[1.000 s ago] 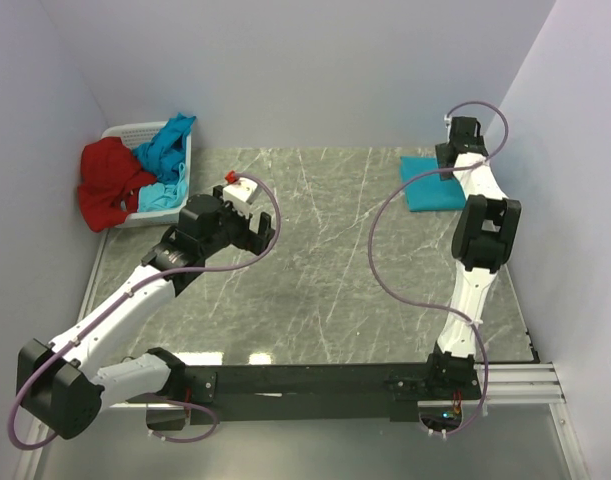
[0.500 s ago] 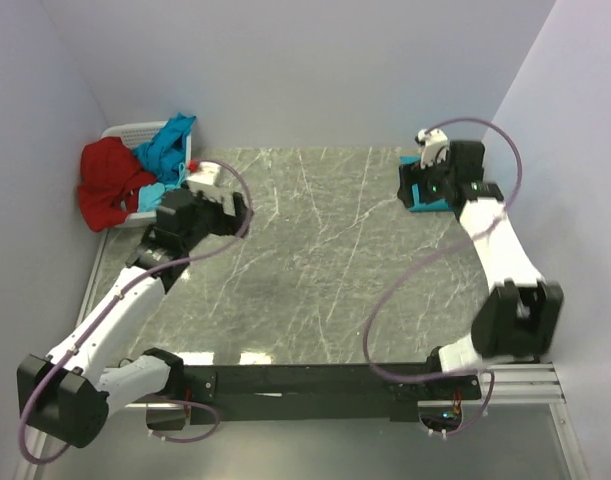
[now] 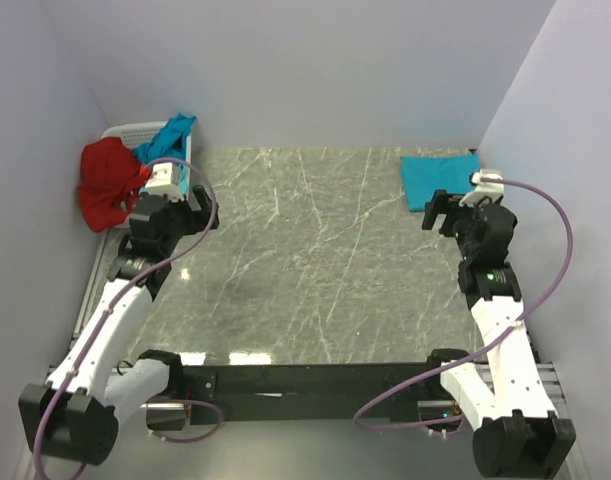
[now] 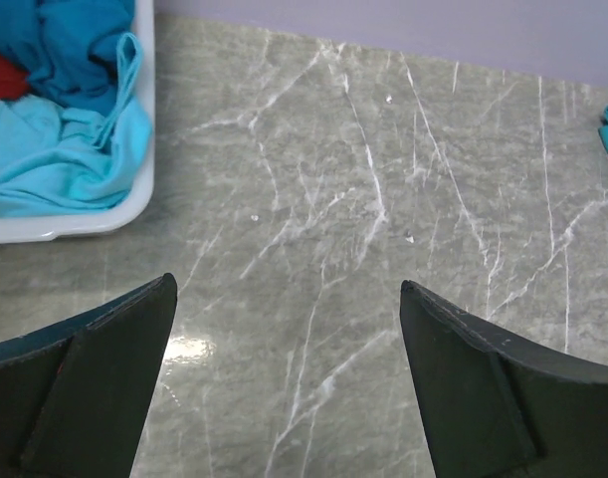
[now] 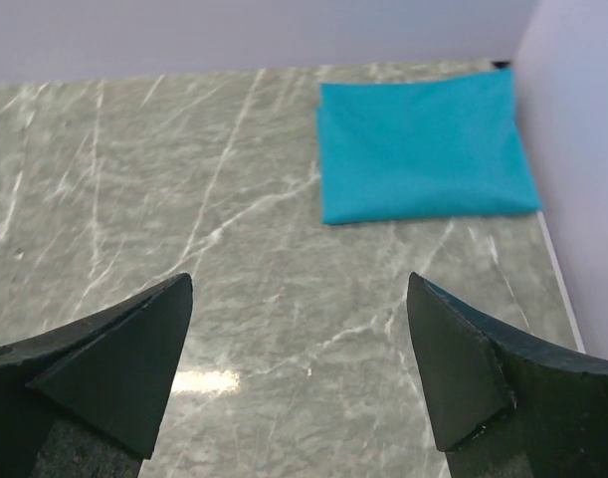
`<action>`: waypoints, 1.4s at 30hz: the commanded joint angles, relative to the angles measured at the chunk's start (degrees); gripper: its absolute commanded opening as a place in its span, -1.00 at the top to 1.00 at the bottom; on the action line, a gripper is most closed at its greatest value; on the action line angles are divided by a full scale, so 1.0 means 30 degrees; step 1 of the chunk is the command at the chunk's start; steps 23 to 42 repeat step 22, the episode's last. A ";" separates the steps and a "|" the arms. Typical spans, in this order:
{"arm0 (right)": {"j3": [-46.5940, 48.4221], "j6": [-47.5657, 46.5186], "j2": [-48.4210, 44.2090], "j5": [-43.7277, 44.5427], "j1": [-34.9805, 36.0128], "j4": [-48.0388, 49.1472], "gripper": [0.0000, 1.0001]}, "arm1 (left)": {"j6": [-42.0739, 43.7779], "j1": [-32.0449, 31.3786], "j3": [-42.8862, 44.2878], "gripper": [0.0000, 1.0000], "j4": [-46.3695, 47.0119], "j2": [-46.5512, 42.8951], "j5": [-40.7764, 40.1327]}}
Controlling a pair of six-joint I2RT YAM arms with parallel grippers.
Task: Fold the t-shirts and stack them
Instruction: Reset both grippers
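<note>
Change, right arm: the right gripper [image 3: 437, 210] had drawn back toward the near edge from the folded turquoise t-shirt [image 3: 437, 178], over which it stood a second before.
Right jaws: spread wide, nothing between them.
Folded shirt, location: flat and square in the far right corner of the counter [image 3: 315, 250], close to the side wall, apart from the gripper.
Change, left arm: the left gripper [image 3: 197, 205] had swung from the middle-left of the counter to just beside the white basket [image 3: 120, 130].
Left jaws: fully spread, empty, over bare stone with the basket wall at their left.
Meaning for task: one shirt judged folded and laid as the base of the stack; fetching the next from the basket looked to be the step in hand.
Remaining stock: red t-shirt [image 3: 105, 180] draped over the basket's left rim; unfolded turquoise t-shirts [image 4: 65, 159] heaped inside, one trailing over the far rim.
Obstructions: the basket wall stood between the left gripper and the heap; the shirts lay tangled, so lifting one might drag others out.
</note>
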 commanded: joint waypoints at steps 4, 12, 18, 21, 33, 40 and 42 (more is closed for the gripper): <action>-0.1021 0.1783 -0.1381 0.1689 -0.0760 0.2400 -0.92 | 0.0902 -0.0248 -0.1569 -0.99 0.0731 -0.2182 -0.1055; -0.1169 0.1608 -0.1499 0.1600 -0.2343 0.2400 -0.96 | 0.1049 -0.0249 -0.1099 -0.99 0.0086 -0.1624 -0.0617; -0.1371 0.1609 -0.1937 0.0781 -0.2957 0.2545 -0.96 | 0.1079 -0.0249 -0.1071 -0.99 0.0028 -0.1918 -0.0383; -0.1373 0.1522 -0.1968 0.0663 -0.3280 0.2517 -0.96 | 0.1108 -0.0249 -0.1041 -0.99 -0.0001 -0.2064 -0.0207; -0.1459 0.1462 -0.1997 0.0575 -0.3369 0.2574 -0.96 | 0.1108 -0.0249 -0.1041 -0.99 0.0086 -0.2123 -0.0178; -0.1459 0.1462 -0.1997 0.0575 -0.3369 0.2574 -0.96 | 0.1108 -0.0249 -0.1041 -0.99 0.0086 -0.2123 -0.0178; -0.1459 0.1462 -0.1997 0.0575 -0.3369 0.2574 -0.96 | 0.1108 -0.0249 -0.1041 -0.99 0.0086 -0.2123 -0.0178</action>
